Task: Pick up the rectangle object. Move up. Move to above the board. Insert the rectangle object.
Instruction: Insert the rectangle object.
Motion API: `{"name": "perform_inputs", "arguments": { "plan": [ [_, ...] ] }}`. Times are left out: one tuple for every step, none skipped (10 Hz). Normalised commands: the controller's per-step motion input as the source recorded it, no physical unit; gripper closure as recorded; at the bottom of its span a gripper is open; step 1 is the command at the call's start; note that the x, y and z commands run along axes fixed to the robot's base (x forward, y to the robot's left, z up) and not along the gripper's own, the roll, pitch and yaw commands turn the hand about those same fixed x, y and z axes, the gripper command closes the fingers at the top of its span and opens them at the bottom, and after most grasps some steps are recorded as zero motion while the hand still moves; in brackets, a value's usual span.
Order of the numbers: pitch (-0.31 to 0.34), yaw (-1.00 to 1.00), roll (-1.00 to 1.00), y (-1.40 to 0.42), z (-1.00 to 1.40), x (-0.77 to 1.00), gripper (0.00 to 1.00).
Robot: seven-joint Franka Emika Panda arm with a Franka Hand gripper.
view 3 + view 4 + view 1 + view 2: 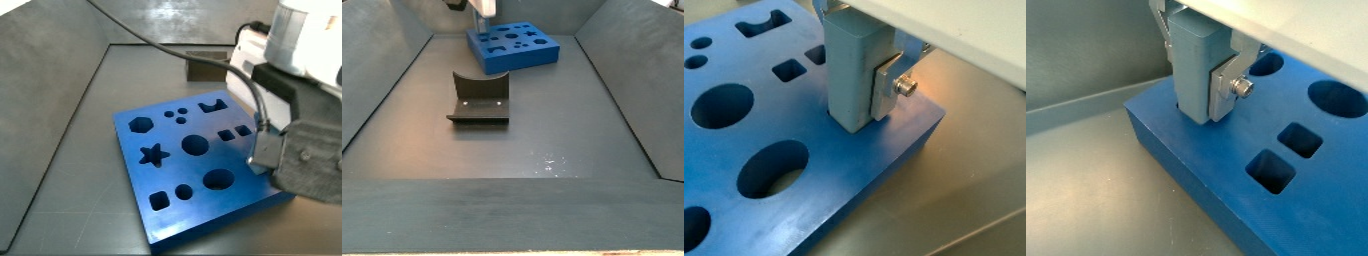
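Work surface: dark grey floor (543, 140) with sloped grey side walls. The board (513, 47) lies flat on it at the far end. The fixture (478, 100) stands on the floor nearer the middle, well apart from the board. The gripper (885, 100) hangs above one board corner.

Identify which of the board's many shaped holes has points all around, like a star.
The star hole in the thick bright-blue square board; every other hole is round, square, hexagonal or notched. The hand, holding the slim light-blue bar, is at the opposite edge.
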Motion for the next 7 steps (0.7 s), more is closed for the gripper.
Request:
{"name": "perform_inputs", "arguments": {
  "plan": [
    [-0.051, -0.10, 0.04, -0.25, -1.00, -0.11, 1.00],
    [-0.051, -0.10, 0.04, -0.25, -1.00, -0.11, 1.00],
    [-0.049, -0.10, 0.05, -0.25, -1.00, -0.11, 1.00],
    [-0.049, -0.10, 0.04, -0.25, -1.00, -0.11, 1.00],
    [-0.014, 0.00, 0.03, -0.22, -1.00, 0.01, 1.00],
    [-0.077, 0.00, 0.00, 0.00, 0.00, -0.01, 1.00],
    [0.000, 0.00, 0.00, 0.00, 0.00, 0.00, 1.00]
  ]
}}
